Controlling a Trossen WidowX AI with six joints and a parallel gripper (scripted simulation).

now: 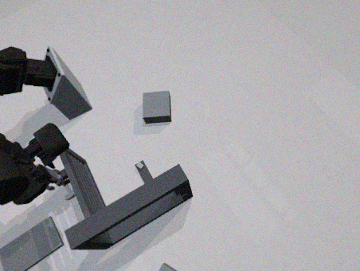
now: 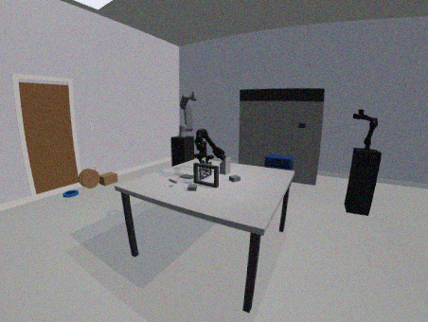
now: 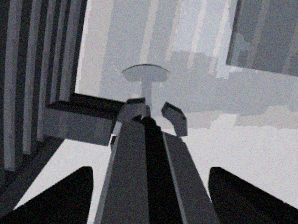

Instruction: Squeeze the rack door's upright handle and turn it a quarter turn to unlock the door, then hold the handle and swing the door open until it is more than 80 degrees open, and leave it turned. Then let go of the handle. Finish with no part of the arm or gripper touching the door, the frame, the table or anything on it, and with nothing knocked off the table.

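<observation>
The rack frame (image 1: 131, 205) (image 2: 216, 177) stands upright on the table (image 1: 259, 119) (image 2: 199, 201). Its slatted door (image 1: 82, 179) (image 3: 14, 85) stands swung out at roughly a right angle to the frame. The grey upright handle (image 3: 127, 175) is beside the door in the wrist view, between the fingers, with curved jaw-like parts beyond its far end. My gripper (image 3: 152, 176) is open around the handle, with a visible gap on both sides. Part of the handle and fingers is hidden by the arm in the top view, so its exact turn is hard to judge.
A grey cube (image 1: 156, 105) lies beyond the door. A short post (image 1: 144, 173) sticks out from the frame. A flat grey slab (image 1: 29, 245) (image 3: 267, 35) lies near the hinge side. A tall grey box (image 1: 72, 97) (image 2: 225, 166) stands close to the arm. Another block (image 1: 167, 267) is partly visible.
</observation>
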